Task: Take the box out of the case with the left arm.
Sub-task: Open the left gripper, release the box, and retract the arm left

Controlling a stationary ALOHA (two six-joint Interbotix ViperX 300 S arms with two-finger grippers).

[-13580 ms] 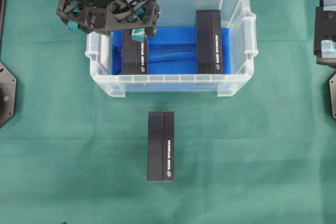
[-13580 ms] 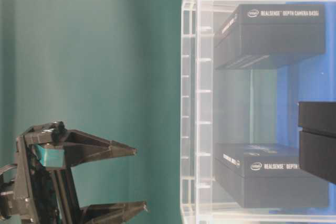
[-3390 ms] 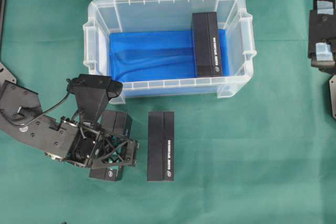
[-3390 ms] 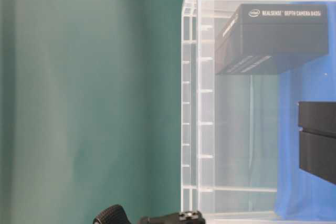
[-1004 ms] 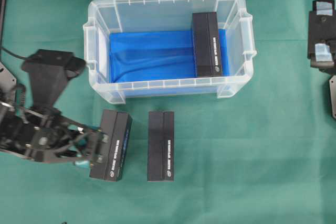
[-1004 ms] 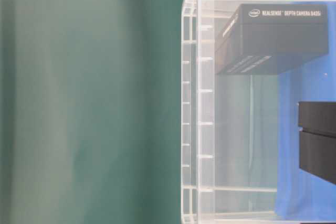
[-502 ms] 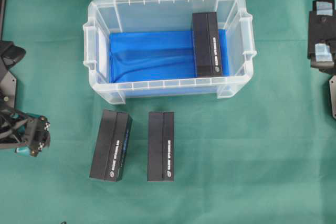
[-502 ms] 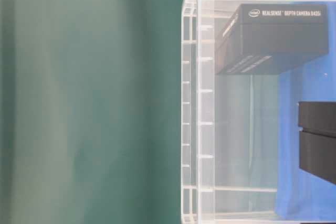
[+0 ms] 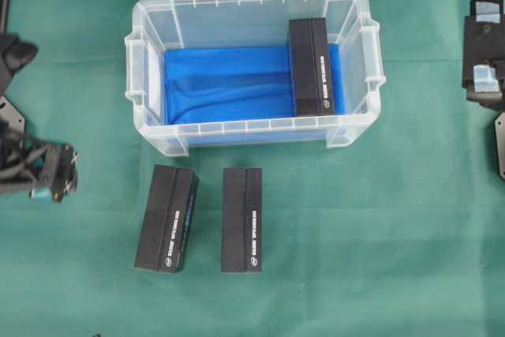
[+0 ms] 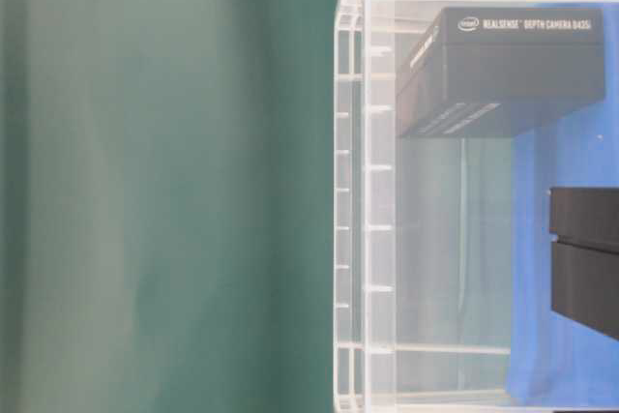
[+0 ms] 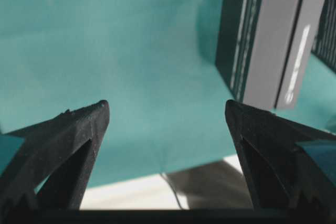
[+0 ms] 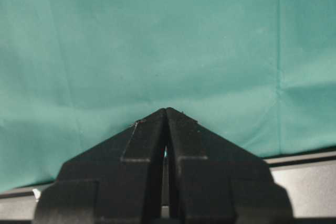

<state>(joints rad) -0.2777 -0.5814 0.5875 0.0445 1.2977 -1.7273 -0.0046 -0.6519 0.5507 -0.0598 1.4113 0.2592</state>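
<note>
When it reaches for the last box (image 9: pixel 311 67) in the case (image 9: pixel 252 138), the left tool (image 11: pixel 167 109), spread empty, could clip its rim.

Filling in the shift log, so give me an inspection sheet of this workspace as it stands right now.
Surface: green cloth, flat.
Job's things: case holds one box at its right end; two boxes on the cloth in front, left one slightly tilted, middle one straight.
Clutter: nothing seen.
Grippers: left gripper at the left edge, fingers apart, empty; right gripper at the right edge, shut, empty.
Cables: a thin dark one at the table's front edge.
Surroundings: black fixtures at the side edges.
</note>
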